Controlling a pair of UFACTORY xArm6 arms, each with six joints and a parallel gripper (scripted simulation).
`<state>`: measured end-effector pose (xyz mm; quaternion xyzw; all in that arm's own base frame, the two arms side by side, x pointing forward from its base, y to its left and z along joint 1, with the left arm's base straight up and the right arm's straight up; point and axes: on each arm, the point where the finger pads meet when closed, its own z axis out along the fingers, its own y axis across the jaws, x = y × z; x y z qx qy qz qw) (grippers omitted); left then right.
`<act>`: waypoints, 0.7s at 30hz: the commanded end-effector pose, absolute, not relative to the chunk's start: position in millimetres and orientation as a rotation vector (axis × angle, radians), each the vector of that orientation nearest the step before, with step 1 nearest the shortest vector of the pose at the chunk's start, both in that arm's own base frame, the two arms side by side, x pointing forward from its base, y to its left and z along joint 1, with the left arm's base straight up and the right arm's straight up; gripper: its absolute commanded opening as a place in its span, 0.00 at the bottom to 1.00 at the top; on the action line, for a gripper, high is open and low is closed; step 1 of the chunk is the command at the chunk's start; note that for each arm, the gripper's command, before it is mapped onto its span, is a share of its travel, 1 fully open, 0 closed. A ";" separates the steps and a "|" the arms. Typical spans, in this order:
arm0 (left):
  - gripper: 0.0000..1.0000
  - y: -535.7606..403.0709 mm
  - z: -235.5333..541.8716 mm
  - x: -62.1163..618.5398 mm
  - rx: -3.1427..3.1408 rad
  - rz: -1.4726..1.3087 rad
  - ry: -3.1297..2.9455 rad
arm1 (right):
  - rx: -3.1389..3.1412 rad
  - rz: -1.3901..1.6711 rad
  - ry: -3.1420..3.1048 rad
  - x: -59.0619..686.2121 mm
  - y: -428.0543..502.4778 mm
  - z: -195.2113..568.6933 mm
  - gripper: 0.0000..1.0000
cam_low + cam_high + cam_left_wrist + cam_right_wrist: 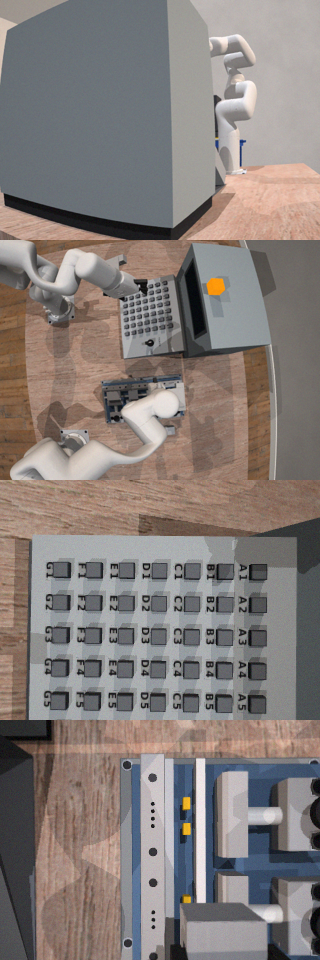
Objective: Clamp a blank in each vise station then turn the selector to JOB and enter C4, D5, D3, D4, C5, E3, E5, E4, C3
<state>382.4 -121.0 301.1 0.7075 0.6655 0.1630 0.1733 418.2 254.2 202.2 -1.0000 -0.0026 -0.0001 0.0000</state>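
Two grey rectangular blanks [113, 395] [133, 395] sit in the leftmost vise stations, inward from the counter's left edge, presumably for clamping. Toward the top edge, the left gripper [132, 292] stands wide open, empty, probably parked off the keys. The right gripper [155, 380] [225, 954], partly closed, grips a grey block-shaped blank [223, 936] over the fixture, likely for an unfilled station. A pale grey spare blank [170, 430] lies bottom-edge side. The amber hexagonal lamp [216, 286] is upper right.

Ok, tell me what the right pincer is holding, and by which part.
A plain grey block, gripped by two opposite sides; the tips of the right pincer show at the picture's bottom edge. How deep they reach is hidden.
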 end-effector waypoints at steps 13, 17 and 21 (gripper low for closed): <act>1.00 -121.4 303.3 383.2 2.003 0.465 1.884 | -3.139 -0.007 -0.008 420.4 255.4 160.4 0.00; 1.00 -121.4 303.3 383.2 2.003 0.465 1.884 | -3.139 -0.007 -0.008 420.7 255.5 148.5 0.00; 1.00 -121.4 303.3 383.2 2.003 0.465 1.884 | -3.139 -0.007 -0.008 420.9 255.6 140.7 0.00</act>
